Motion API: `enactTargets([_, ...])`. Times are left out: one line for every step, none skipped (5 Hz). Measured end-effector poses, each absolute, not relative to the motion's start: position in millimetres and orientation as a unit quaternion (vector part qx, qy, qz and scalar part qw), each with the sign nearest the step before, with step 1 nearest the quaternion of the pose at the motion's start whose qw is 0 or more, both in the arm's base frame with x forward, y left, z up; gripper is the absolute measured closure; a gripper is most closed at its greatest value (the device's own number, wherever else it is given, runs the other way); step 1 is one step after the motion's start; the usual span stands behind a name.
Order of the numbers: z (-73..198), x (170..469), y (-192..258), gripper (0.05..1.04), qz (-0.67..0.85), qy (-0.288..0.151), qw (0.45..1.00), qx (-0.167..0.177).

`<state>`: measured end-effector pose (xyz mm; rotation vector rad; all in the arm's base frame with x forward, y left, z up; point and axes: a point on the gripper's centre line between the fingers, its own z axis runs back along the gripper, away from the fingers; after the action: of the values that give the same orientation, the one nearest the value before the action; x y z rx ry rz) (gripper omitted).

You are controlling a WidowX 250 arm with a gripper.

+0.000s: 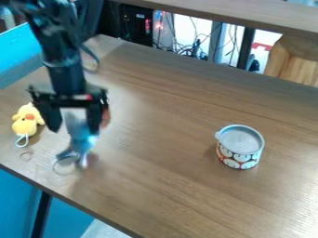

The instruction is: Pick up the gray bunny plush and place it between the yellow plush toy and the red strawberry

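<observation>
The black gripper hangs over the left part of the brown table. Right below it and partly between its two sides is a blurred, shiny silver-blue object, with a thin ring or loop at its lower left; whether it is held or rests on the table, I cannot tell. A small reddish patch shows beside the gripper's right side. Just left of the gripper, a yellow plush toy with an orange spot and a pale string loop lies on the table. Farther right stands a round tin with a grey lid and a patterned side.
The brown wooden table has its front edge running from the left down to the bottom. Blue panels are beyond that edge and at the upper left. Cables and a raised wooden shelf lie behind the back edge.
</observation>
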<state>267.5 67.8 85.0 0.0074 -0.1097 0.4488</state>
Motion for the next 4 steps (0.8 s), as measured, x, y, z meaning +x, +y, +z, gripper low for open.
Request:
enactTargets([104.5,260.2,66.7,0.083,0.222,-0.066,0.973,-0.002])
enactTargets([107.5,255.5,67.5,0.083,0.228,-0.05,0.972,0.009])
enactTargets([107.4,258.9,41.3,0.083,0.182,-0.044,0.982,0.014])
enactTargets([103.3,254.0,4.0,0.083,0.113,-0.037,0.993,0.02])
